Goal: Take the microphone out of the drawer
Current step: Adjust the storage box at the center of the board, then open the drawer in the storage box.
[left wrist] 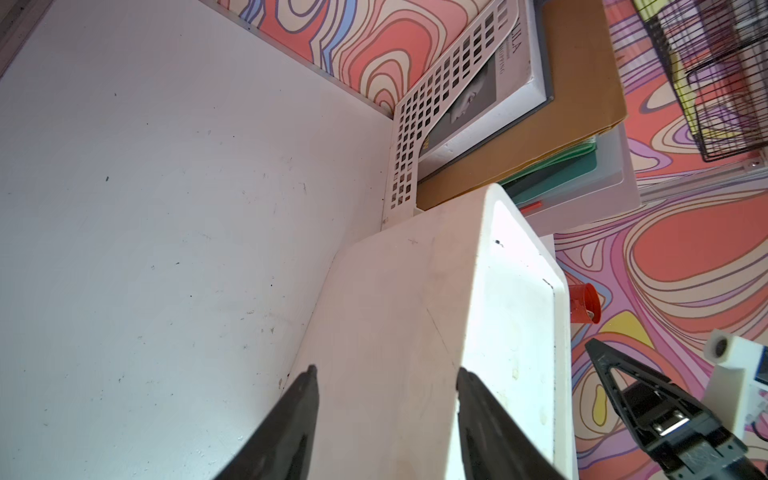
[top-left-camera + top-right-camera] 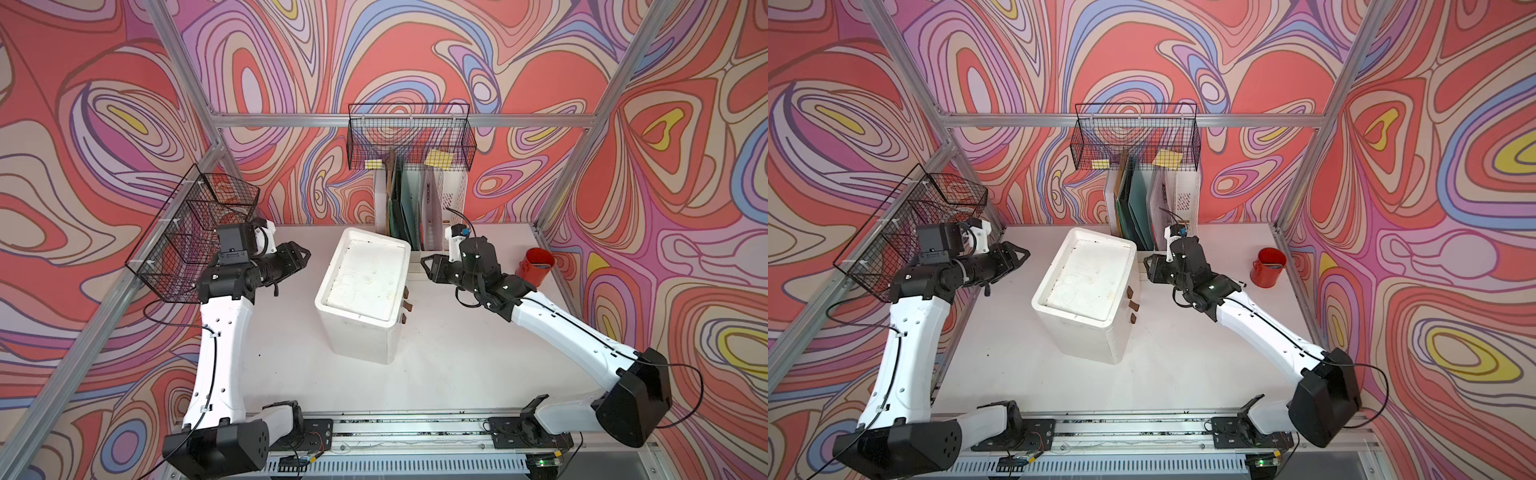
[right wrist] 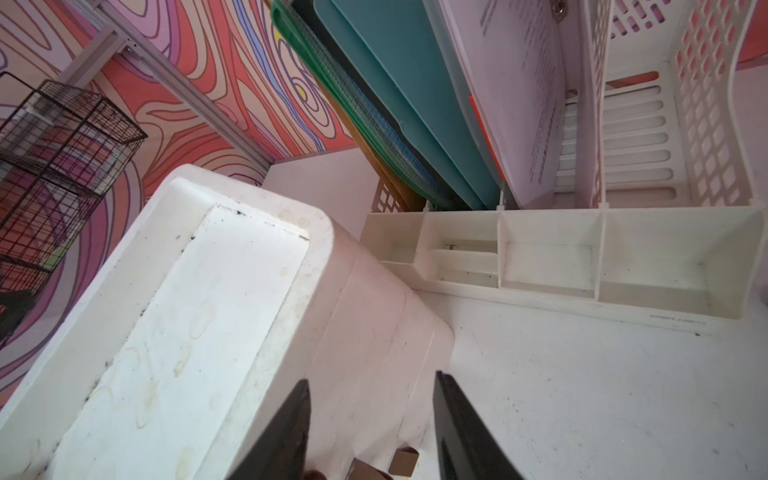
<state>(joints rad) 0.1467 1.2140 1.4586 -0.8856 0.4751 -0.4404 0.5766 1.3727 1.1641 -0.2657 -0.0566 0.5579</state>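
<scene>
The white drawer box (image 2: 361,291) stands on the table (image 2: 457,353) between the two pincers. The left pincer (image 2: 305,254) is up in the air beside the box's plain side. Its tips point at the box, near it but not touching. Its two fingers (image 1: 291,424) are apart, about half way wide, and hold nothing. The right pincer (image 2: 424,262) is on the other side of the box, also near and not touching. It points at the side with the small brown handles (image 2: 409,295), which are close to its tips. Its fingers (image 3: 291,436) are apart too, with nothing in them. All the drawers look pushed in, so the microphone cannot be seen. Behind the right pincer, away from the box, stands a red cup (image 2: 536,266). Past the right pincer's tips, by the back wall, is a white file rack (image 2: 453,195) with folders (image 3: 415,104) in it, and a low white tray (image 3: 599,249) sits in front of the rack
</scene>
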